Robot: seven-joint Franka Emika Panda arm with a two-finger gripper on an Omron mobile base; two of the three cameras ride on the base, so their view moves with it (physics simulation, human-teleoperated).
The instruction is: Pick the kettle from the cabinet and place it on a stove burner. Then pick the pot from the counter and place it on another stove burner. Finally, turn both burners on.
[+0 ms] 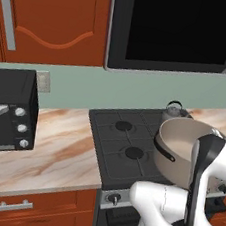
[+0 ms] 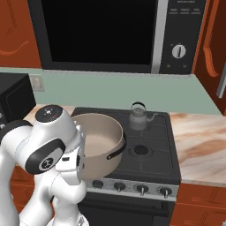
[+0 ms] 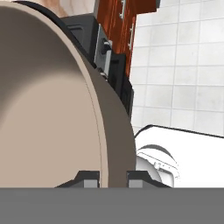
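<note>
The kettle [image 2: 139, 115] sits upright on the back burner of the stove [image 2: 154, 132], to the right of centre in the right base view, spout pointing right, so the first leg of the job looks done. Now it is the pot [image 2: 99, 141] in play: it hangs tilted above the front of the stove, its pale inside turned toward the cameras, one dark side handle [image 2: 115, 153] showing low on its near side. In the hand view the pincer [image 3: 113, 178] straddles the pot's rim, one fingertip [image 3: 89, 179] inside the wall and the other outside, clenched on that thin wall. The pot is off the worktop [image 1: 54, 152] and over the cooktop, but it does not look set down yet; its base is clear of the grates as far as the base views tell, and the lean says it is mid-carry. The front burner [image 2: 141, 150] just ahead of the kettle is bare, and so are the two burners [image 1: 129, 140] on the left half in the left base view. What remains, by the look of it: level the pot, lower it onto a free burner well apart from the kettle, let go, then reach for the knobs [image 2: 142, 190] along the silver front and turn two of them. Whether any knob is already turned cannot be told at this size. Roughly halfway home.
</note>
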